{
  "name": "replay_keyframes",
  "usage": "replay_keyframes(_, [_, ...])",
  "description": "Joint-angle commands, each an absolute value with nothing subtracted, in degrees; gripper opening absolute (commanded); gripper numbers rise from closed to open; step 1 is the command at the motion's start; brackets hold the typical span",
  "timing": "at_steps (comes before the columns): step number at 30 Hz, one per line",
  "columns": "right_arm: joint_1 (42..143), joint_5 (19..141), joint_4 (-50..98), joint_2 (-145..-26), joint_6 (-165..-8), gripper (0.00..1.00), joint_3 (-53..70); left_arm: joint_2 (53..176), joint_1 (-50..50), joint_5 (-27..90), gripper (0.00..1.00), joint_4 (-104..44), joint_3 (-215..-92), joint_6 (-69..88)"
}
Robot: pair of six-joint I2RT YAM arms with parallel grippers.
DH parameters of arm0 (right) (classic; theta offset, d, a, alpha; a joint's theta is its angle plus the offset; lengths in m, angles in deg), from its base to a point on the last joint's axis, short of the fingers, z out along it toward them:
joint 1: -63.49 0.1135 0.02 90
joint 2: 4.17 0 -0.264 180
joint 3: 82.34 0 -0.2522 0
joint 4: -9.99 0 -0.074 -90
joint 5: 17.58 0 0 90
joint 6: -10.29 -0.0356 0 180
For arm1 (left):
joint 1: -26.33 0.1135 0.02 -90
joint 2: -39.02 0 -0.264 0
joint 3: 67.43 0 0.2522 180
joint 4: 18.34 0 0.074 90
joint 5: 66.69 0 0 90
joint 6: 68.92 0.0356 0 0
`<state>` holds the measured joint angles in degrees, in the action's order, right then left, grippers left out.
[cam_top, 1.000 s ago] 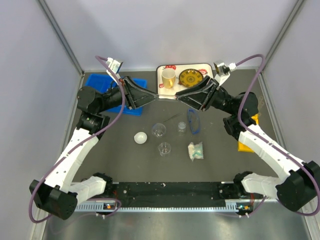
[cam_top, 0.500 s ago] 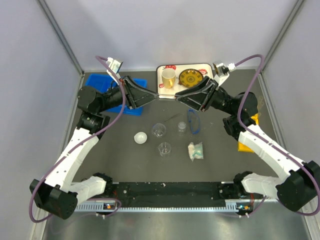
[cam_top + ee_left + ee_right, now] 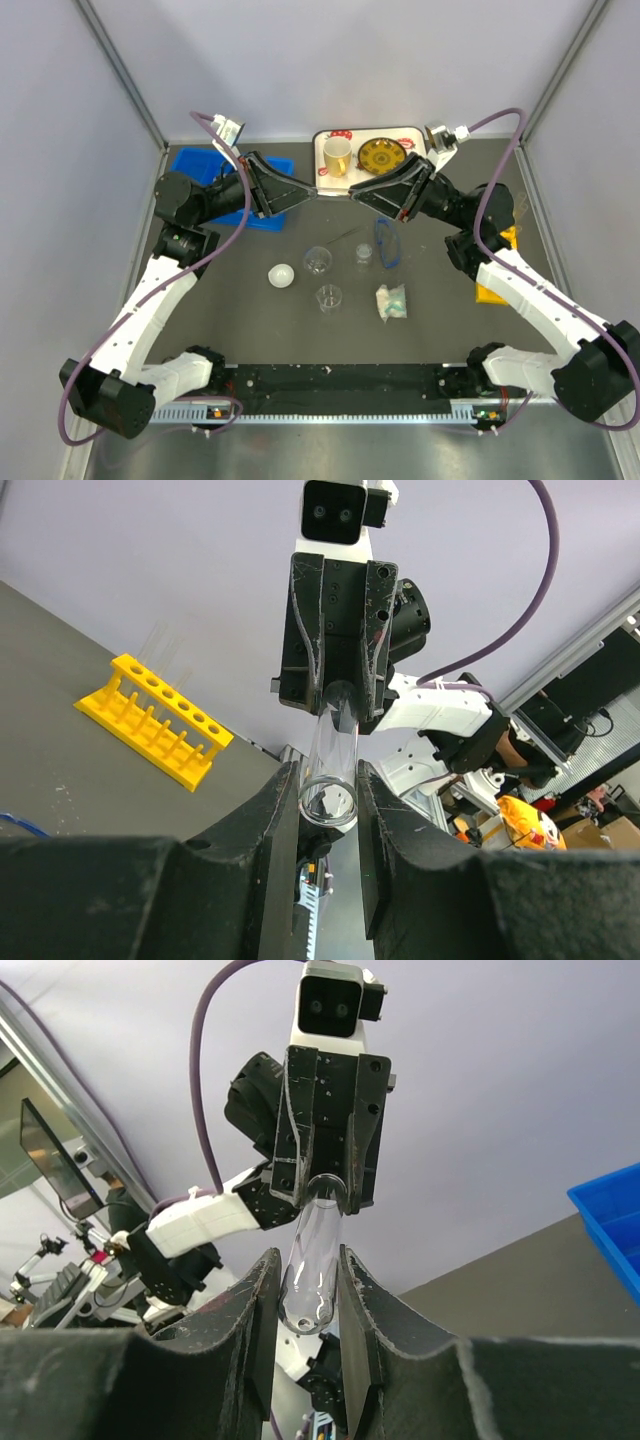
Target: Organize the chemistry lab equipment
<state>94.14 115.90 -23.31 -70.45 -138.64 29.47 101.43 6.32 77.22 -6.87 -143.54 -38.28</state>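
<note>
Left gripper (image 3: 328,780): both fingers pressed against the open rim of the clear glass test tube (image 3: 335,742), clamped. Right gripper (image 3: 310,1265): fingers closed on the rounded bottom end of the same tube, also clamped. Each wrist view shows the opposite gripper holding the far end.

Tube position: held roughly level in mid-air between the two grippers, above the far centre of the dark grey table (image 3: 440,320), touching nothing else.

Step (judgement): arm-to-arm handover at the point of double grip. The yellow plastic test-tube rack (image 3: 490,292) sits on the right side, partly hidden under the right arm, so the right arm probably takes the tube.

Next move calls for: left fingers opening and backing off straight along the tube axis, with no sideways load on the glass.

Pose: both arms reach forward and inward, wrists facing each other.
</note>
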Motion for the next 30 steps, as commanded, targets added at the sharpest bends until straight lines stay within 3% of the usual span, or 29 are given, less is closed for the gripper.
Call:
replay_keyframes(1, [95.3,116.5,-25.3,-70.5,-138.0,0.19,27.1,101.7,6.6,76.7,0.02,-5.3,-144.9,-37.2])
replay_keyframes(3, [95.4,116.5,-24.8,-70.3,-137.7,0.16,27.0,101.6,6.6,77.0,0.08,-5.2,-144.6,-37.5])
replay_keyframes(4, [95.4,116.3,-23.9,-70.3,-137.1,0.16,27.0,101.5,6.6,77.2,0.18,-5.3,-144.6,-37.5])
replay_keyframes(8, [95.3,116.1,-22.0,-70.0,-135.9,0.14,26.4,102.5,6.6,78.2,0.37,-8.8,-146.0,-35.2])
replay_keyframes(10, [95.4,116.1,-21.6,-70.0,-135.6,0.14,26.4,102.6,6.6,78.4,0.42,-10.4,-146.2,-34.3])
replay_keyframes(14, [95.3,115.8,-18.8,-69.7,-133.9,0.14,26.0,102.6,6.6,78.9,0.61,-11.4,-146.2,-33.2])
replay_keyframes(22, [95.3,113.4,-3.3,-66.7,-123.2,0.14,23.4,101.1,6.6,77.6,0.7,-24.1,-149.5,-24.9])
replay_keyframes(30, [88.3,107.8,21.0,-61.1,-110.6,0.13,17.8,95.3,6.6,60.8,0.7,-48.2,-153.1,-7.5])
